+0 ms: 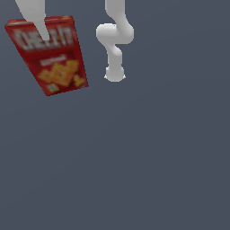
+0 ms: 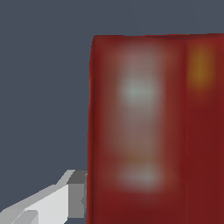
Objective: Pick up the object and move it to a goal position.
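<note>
While the cracker box hangs tilted at upper left, the gripper seems pinched on its top edge; such a slanted hold could let it swing or slip free.

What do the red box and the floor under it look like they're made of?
Cracker box: looks like printed cardboard, matte, judging by its flat faces, sharp edges and printed lettering and crackers; the simulator render leaves this open. Floor: uniform grey-blue, matte, with no texture, so its material can't be told.
</note>
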### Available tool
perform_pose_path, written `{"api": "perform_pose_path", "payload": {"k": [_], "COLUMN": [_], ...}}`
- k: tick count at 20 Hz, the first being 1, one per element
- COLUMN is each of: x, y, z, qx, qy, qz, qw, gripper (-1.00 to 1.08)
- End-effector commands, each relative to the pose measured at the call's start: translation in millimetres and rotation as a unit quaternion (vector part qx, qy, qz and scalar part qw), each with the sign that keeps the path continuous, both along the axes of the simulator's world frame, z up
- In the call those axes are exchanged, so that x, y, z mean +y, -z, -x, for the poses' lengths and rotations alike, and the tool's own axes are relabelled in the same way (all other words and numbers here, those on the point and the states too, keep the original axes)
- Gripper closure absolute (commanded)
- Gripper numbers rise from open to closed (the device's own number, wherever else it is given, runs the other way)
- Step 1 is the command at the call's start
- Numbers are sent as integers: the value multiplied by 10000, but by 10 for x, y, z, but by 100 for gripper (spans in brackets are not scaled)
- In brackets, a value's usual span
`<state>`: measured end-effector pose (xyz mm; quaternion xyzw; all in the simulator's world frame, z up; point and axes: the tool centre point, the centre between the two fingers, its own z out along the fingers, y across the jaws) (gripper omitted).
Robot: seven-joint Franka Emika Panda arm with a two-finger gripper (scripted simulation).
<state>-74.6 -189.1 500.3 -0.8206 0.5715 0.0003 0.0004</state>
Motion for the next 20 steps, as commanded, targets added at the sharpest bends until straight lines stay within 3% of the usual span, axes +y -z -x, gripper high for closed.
{"api": "perform_pose_path", "payload": {"k": [1,10,20], "x": [-105,-401,-534], "y": [-161,-582,-776], "z": [11,24,21], "qx": [-1,0,0], "qy": [-5,-7,-8], "qz": [3,6,7], "qw": [10000,10000,10000], "gripper": [108,108,108]}}
